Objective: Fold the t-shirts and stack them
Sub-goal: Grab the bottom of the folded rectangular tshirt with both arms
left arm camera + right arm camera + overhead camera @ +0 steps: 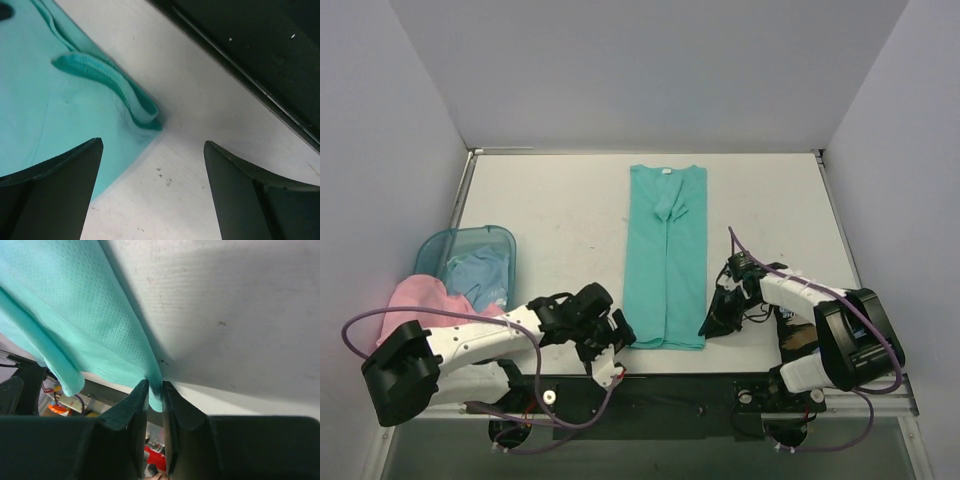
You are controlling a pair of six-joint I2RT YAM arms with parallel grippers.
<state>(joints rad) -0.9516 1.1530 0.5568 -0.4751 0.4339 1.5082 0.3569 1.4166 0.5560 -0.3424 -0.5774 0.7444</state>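
Observation:
The teal-green t-shirt [666, 255] lies lengthwise in the table's middle, sides folded in to a narrow strip, white tag at its far collar. My right gripper [712, 326] is slightly open around the shirt's near right hem corner [154, 385], cloth between its fingers. My left gripper [617, 345] is open, low over the table beside the near left hem corner [142, 107], which lies just ahead of its fingers [60, 185] and is not held. The pale pink t-shirt [416, 303] is bunched at the left edge, next to the tub.
A translucent blue plastic tub [470, 258] with pale blue cloth in it stands at the left. The table's dark front edge [250, 65] runs close behind the left gripper. White walls enclose the table on three sides.

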